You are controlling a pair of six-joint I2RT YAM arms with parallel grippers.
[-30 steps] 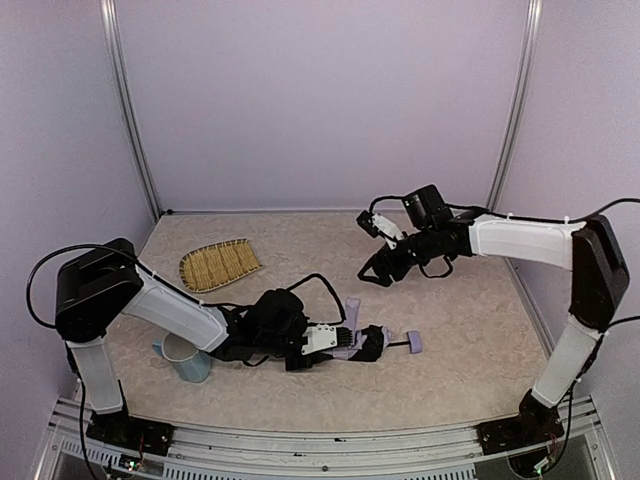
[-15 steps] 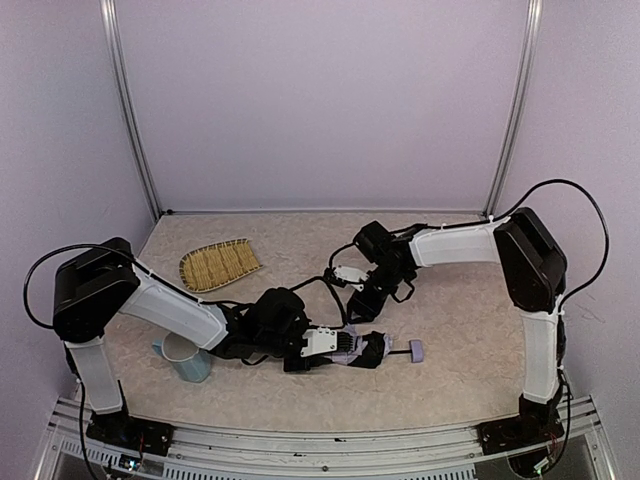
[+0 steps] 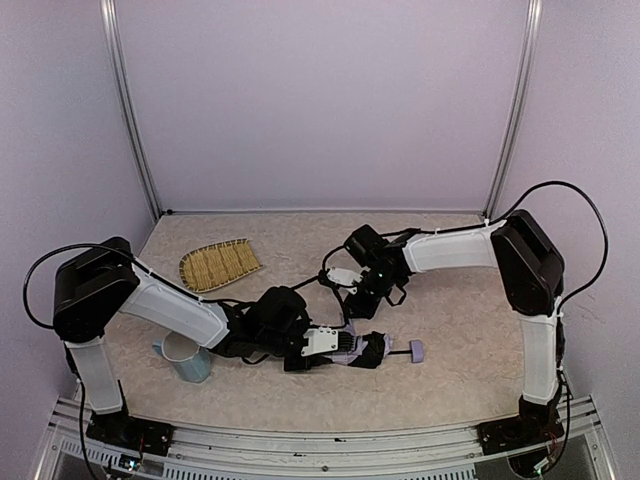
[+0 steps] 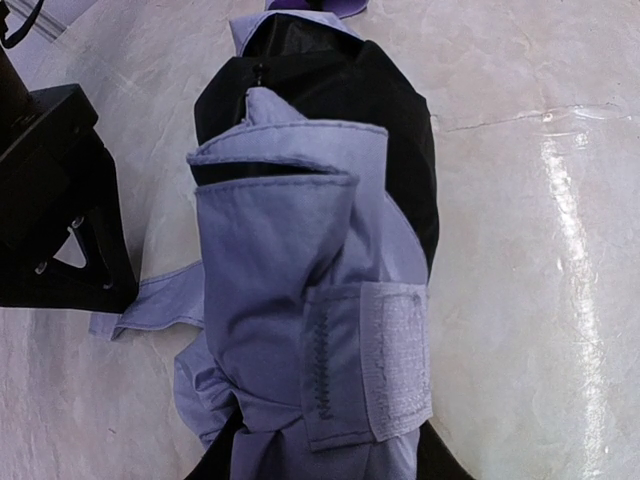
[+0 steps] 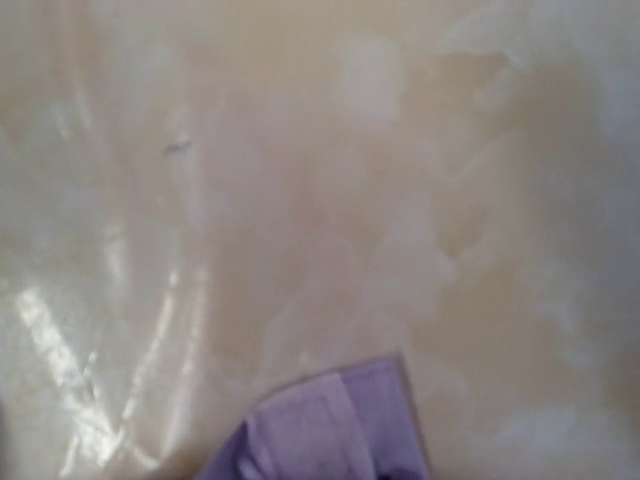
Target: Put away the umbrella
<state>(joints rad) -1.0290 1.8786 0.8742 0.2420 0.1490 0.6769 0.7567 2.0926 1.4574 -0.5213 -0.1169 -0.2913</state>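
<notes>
The folded umbrella point(image 3: 357, 348) lies on the table in front of the left arm, lavender fabric over black lining, its thin shaft ending in a lavender knob point(image 3: 415, 349) on the right. My left gripper point(image 3: 335, 345) is shut on the bundle. In the left wrist view the umbrella point(image 4: 300, 250) fills the frame, with a Velcro tab point(image 4: 395, 360) on its wrap. A loose strap point(image 4: 140, 305) runs left to a black finger point(image 4: 60, 200) of the right gripper point(image 3: 351, 303), which hangs just behind the umbrella. The blurred right wrist view shows only the strap's end point(image 5: 330, 430) on the table; its jaws are hidden.
A woven bamboo tray point(image 3: 220, 263) lies at the back left. A pale blue cup point(image 3: 185, 357) stands beside the left arm's forearm. Black cables loop over the table between the two arms. Walls close in the back and both sides.
The right arm swung from the back right, left and forward, down to the umbrella's strap. The left arm and the umbrella have stayed put.
</notes>
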